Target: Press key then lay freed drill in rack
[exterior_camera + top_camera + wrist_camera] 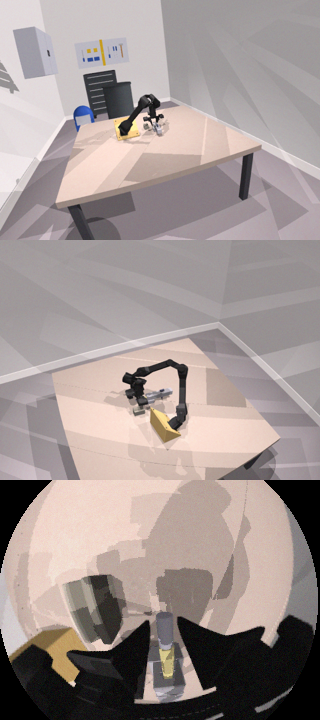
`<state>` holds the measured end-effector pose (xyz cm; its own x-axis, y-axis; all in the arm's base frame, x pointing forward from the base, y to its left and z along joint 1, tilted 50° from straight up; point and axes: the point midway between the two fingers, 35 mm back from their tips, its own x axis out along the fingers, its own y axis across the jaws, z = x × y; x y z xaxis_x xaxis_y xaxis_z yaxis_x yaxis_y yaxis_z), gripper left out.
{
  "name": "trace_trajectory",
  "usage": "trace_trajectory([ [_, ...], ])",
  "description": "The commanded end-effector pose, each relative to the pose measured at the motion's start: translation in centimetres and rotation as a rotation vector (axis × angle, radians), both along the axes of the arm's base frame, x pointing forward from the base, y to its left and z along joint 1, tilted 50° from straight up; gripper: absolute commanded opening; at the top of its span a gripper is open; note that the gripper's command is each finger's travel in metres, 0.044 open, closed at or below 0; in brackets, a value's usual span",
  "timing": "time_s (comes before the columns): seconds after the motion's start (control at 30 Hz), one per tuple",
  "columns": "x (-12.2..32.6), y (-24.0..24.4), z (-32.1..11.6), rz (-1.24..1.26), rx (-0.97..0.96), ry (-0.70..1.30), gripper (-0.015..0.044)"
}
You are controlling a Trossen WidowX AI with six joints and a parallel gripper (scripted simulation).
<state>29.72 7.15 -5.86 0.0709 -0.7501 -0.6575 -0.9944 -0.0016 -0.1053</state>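
The claw (139,402) (154,123) (163,622) is held partly open, its two fingertips set on either side of a grey cylinder (165,627), with a gap seen along each flank; nothing appears to be gripped. The cylinder is joined by a yellow section (167,662) to the pale grey body (166,392) (158,129) (159,680) that lies on the counter (232,433) (180,155) (75,525); it is presumably the drill's exposed end, still seated in that body, though which part is the key cannot be told for certain. A small grey-green block (139,411) (146,126) (92,607) stands close by, possibly the rack.

The step in hand is judged to be the closing of the fingers about the grey part; they should be centred and closed evenly, so that it is not nudged sideways; if the key is to be pressed, force should be kept straight down and the body kept from sliding; the pull is best made along the cylinder's own axis, since twisting could make it bind.

No brand or label can be read; on the wall board (111,62) only tool shapes are made out.
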Motion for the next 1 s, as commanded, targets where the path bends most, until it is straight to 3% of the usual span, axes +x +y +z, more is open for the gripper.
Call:
trace_trajectory([
  [0.0,0.0,0.01,0.0,0.0,0.0,0.0,0.0046],
  [0.13,0.0,0.01,0.0,0.0,0.0,0.0,0.0],
  [0.97,-0.03,0.5,-0.32,0.002,-0.005,0.004,0.0],
])
